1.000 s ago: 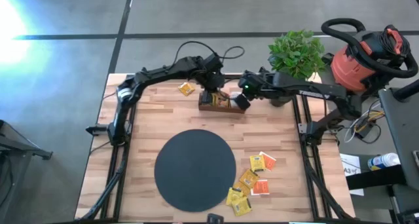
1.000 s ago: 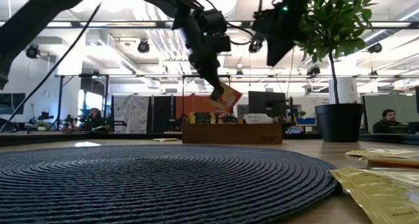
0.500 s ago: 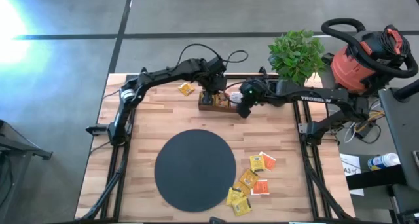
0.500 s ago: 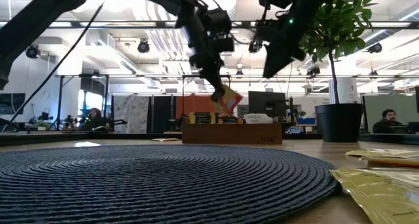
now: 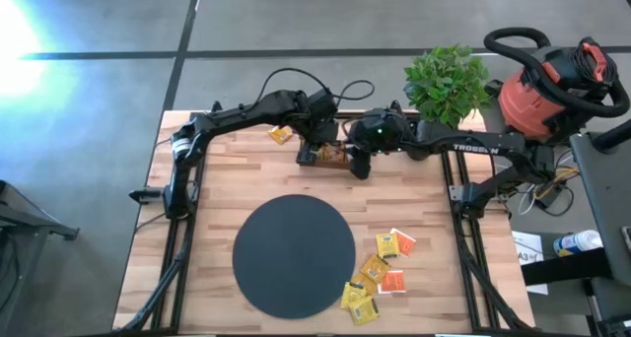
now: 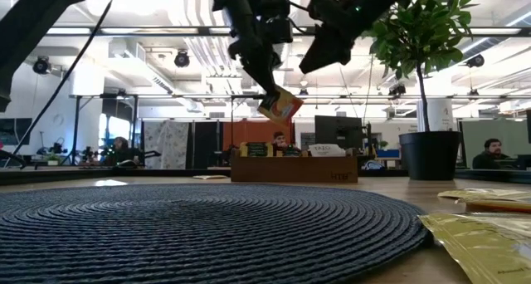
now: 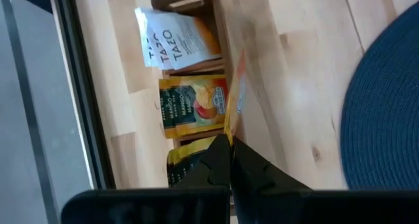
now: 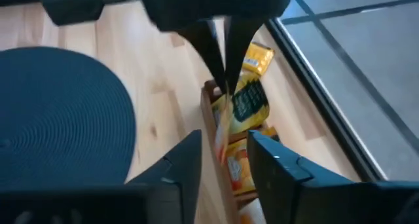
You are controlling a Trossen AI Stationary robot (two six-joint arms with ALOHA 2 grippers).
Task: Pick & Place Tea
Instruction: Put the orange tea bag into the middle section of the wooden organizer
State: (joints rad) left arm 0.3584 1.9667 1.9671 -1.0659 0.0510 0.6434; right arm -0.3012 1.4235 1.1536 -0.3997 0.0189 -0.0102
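The wooden table [image 5: 246, 179] stands on a grey floor [image 5: 99, 101] crossed by dark seams; a bright glare of light [image 5: 15, 27] falls on the floor beyond the table's far left corner; a potted plant [image 5: 446, 79] sits at the table's far right corner, and a red shop vacuum [image 5: 552, 86] with a black hose stands just beyond the plant; across the table a large open hall shows white ceiling ducts [image 6: 199, 56], hanging lamps [image 6: 181, 59], dark monitors [image 6: 338, 132] and a seated person [image 6: 493, 153] to the right of the plant.
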